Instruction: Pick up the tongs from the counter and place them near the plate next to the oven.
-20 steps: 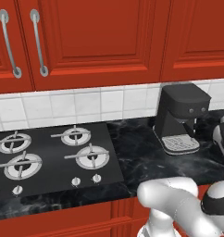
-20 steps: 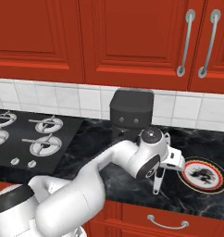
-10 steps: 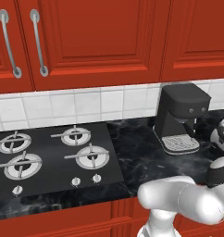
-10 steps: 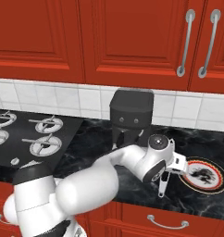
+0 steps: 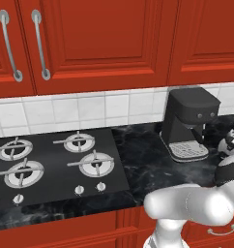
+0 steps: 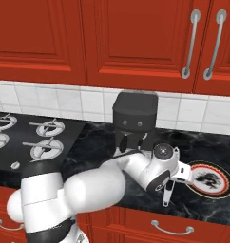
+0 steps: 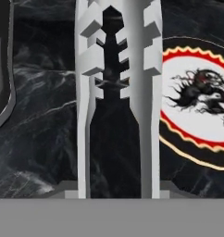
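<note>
My gripper [image 6: 171, 181] is shut on the silver-grey tongs [image 6: 167, 193], which it holds roughly level, tips to the back, over the front of the black marble counter [image 6: 95, 147]. In the hand view the tongs [image 7: 116, 92] run up the middle, two narrow arms with toothed ends, a slim gap between them. The plate [image 6: 208, 178], with a red-orange zigzag rim and a dark dragon figure on its pale centre, lies flat just right of the tongs. In the hand view the plate [image 7: 197, 99] sits beside the right arm of the tongs. I cannot tell whether the tips touch the counter.
A dark coffee machine [image 6: 133, 118] stands at the back of the counter, behind my hand; its grey base [image 7: 0, 92] shows left of the tongs. The matte black gas hob [image 5: 51, 164] lies far left. Red cabinets [image 6: 136, 38] hang overhead. The counter's front edge runs just below the tongs.
My hand has shifted a little to the right and lower with the tongs, bringing them closer to the counter beside the plate. The plate and coffee machine have not moved.
</note>
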Robot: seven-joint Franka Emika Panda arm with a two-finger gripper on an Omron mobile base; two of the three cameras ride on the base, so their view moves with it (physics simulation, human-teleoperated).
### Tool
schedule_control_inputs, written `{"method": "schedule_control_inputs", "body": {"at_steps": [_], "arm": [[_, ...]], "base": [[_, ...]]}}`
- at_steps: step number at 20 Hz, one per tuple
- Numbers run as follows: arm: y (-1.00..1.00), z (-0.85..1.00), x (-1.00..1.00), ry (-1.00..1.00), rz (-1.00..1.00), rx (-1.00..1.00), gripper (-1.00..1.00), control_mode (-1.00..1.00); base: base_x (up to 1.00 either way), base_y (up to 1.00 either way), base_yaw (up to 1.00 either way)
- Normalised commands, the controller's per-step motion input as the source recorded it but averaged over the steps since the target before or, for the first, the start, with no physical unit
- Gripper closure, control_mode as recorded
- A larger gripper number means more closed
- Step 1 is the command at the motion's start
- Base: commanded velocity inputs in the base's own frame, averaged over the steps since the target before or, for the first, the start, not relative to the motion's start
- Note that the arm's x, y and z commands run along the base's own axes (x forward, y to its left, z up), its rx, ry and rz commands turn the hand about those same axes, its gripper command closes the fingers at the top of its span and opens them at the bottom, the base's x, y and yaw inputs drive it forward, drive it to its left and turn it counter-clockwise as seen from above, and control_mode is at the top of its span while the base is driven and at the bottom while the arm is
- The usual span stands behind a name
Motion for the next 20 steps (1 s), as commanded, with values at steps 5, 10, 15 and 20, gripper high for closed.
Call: {"method": "schedule_control_inputs", "body": {"at_steps": [5, 10, 15, 20], "arm": [[0.00, -0.16, 0.22, 0.00, 0.00, 0.00, 1.00, -1.00], [0.00, -0.15, 0.31, 0.00, 0.00, 0.00, 1.00, -1.00], [0.00, -0.17, 0.25, 0.00, 0.00, 0.00, 1.00, -1.00], [-0.01, -0.20, 0.20, 0.00, 0.00, 0.00, 1.00, -1.00]], "base": [[0.00, 0.00, 0.00], [0.00, 0.00, 0.00], [0.00, 0.00, 0.00], [0.00, 0.00, 0.00]]}}
